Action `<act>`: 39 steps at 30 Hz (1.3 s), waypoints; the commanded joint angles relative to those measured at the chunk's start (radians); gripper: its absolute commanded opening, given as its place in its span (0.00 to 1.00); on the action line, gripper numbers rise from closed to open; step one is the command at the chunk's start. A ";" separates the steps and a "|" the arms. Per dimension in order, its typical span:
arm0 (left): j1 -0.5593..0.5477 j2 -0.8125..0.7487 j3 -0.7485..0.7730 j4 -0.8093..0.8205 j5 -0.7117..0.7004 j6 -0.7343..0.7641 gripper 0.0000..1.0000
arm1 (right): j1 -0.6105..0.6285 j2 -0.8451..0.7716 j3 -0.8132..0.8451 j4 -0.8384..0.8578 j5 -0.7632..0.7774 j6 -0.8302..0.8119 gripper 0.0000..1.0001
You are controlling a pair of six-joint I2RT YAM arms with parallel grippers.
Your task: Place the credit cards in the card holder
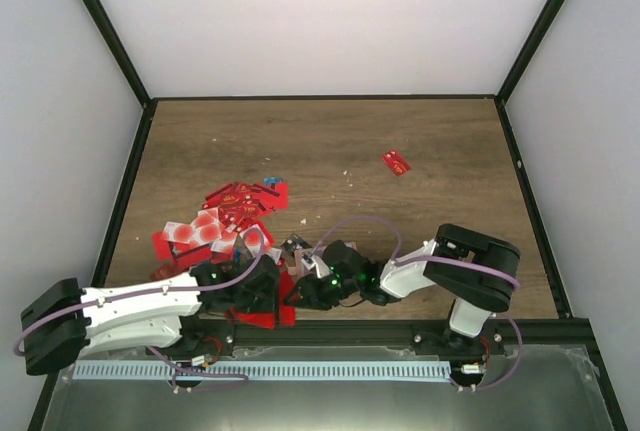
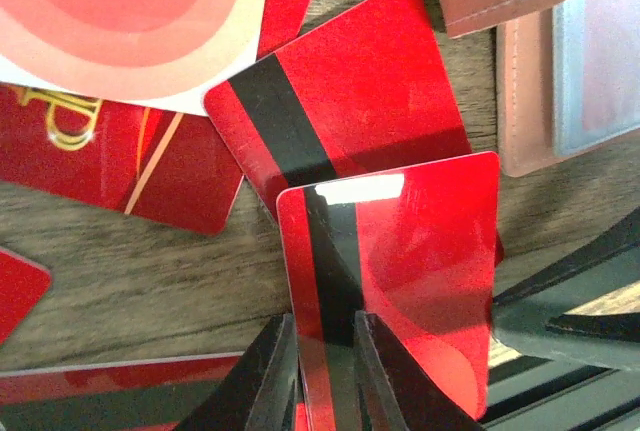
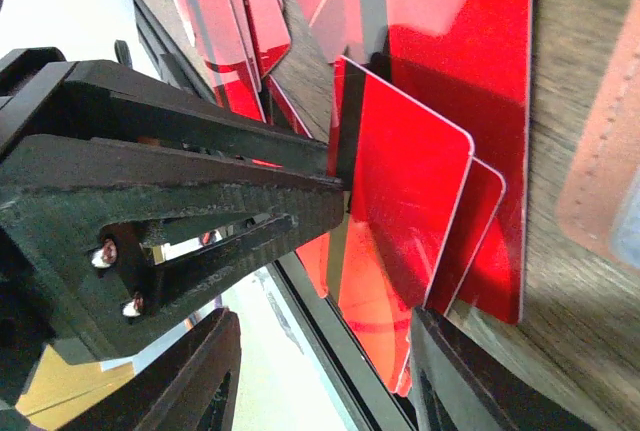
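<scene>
My left gripper (image 2: 325,329) is slightly open around the near edge of a red credit card with a black stripe (image 2: 400,271), just above the table. Another red striped card (image 2: 350,101) lies under it. The salmon card holder (image 2: 525,101) lies open to the upper right, its light blue inside showing. My right gripper (image 3: 325,351) is open, its fingers on either side of the upper striped card (image 3: 400,201), facing the left gripper. In the top view both grippers (image 1: 262,289) (image 1: 305,286) meet near the front edge, beside the card pile (image 1: 225,219).
A lone red card (image 1: 397,162) lies far right of the pile. A pink-and-white card (image 2: 130,11) and a red card with gold print (image 2: 110,156) lie left of the upper striped card. The black front rail (image 1: 330,326) runs just in front of the grippers.
</scene>
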 commanded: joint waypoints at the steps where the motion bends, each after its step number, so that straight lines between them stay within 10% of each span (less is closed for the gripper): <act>1: -0.005 -0.055 0.057 -0.075 -0.011 -0.013 0.20 | 0.012 -0.008 0.023 0.069 -0.003 -0.017 0.48; 39: -0.005 -0.154 0.011 0.032 0.067 -0.035 0.14 | 0.009 0.095 0.032 0.131 0.004 -0.013 0.47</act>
